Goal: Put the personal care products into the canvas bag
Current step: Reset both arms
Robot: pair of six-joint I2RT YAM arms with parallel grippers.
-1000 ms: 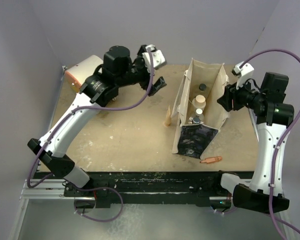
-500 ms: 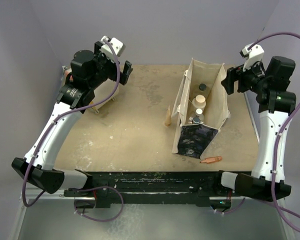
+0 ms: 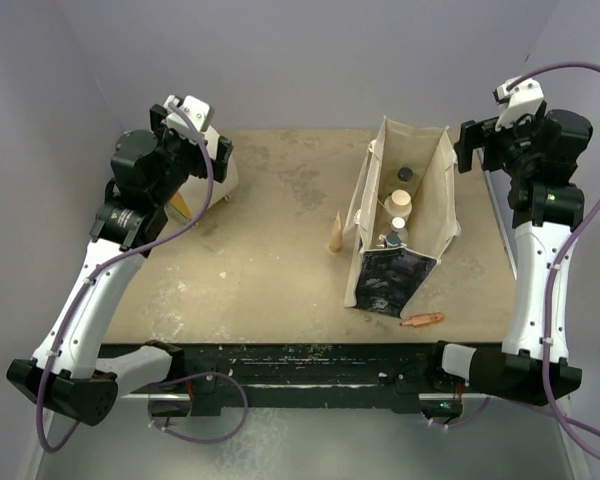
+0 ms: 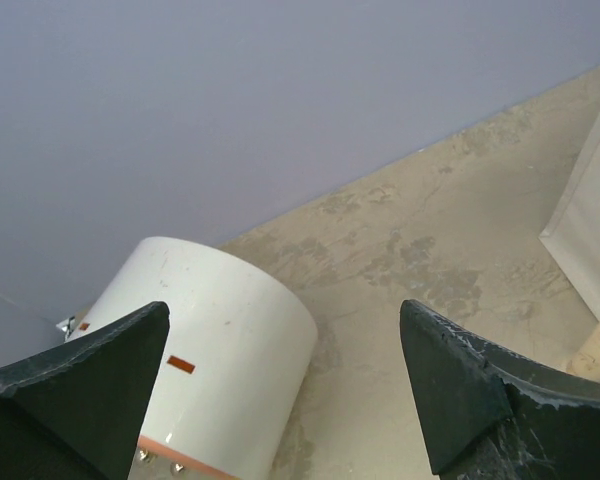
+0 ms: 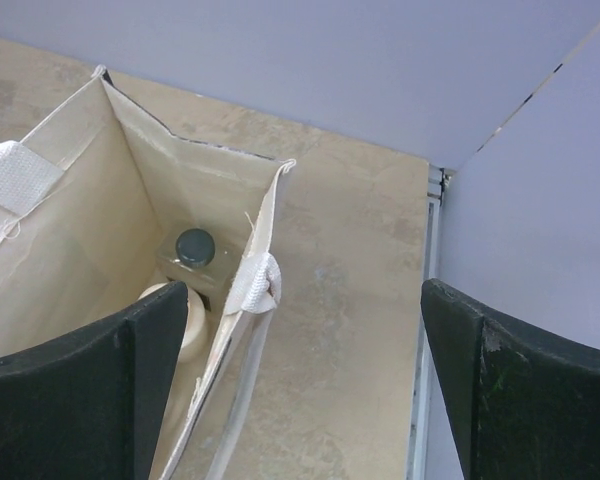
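Both arms are hanging clear of the work. The right gripper (image 5: pixel 305 290) is hovering at about 1 o'clock from the canvas bag (image 3: pixel 425 215), its fingers (image 5: pixel 80 390) spread wide and carrying nothing. The left gripper (image 4: pixel 285 310) is gaping just as wide and just as empty at 10 o'clock on the table (image 3: pixel 270 270), above the cream drum (image 4: pixel 220 350). The personal care products (image 3: pixel 399 222) I can make out are sitting inside the bag, which is standing upright at 3 o'clock. I am seeing no bottle lying outside it, so I am judging the packing done or nearly so, though I cannot count all six.

If that is right, what is remaining is getting clear cleanly. The right fingers are hanging near the bag's rim and its webbing handle (image 5: pixel 255 285). Any move there should be going up and away toward 2 o'clock, never dragging across that loop, since a soft bag tips easily. The left arm should be lifting before swinging, to miss the drum.

The overhead view is giving the layout: the wooden cone (image 3: pixel 335 232) at 9 o'clock of the bag, the orange stick (image 3: pixel 422 320) at 6 o'clock, and the cream-white bottle (image 3: pixel 401 200) among a row of caps. The right wrist view is looking down inside instead, showing a black-capped bottle (image 5: pixel 193 248) against the far wall. The left wrist view is catching only the bag's outer edge.
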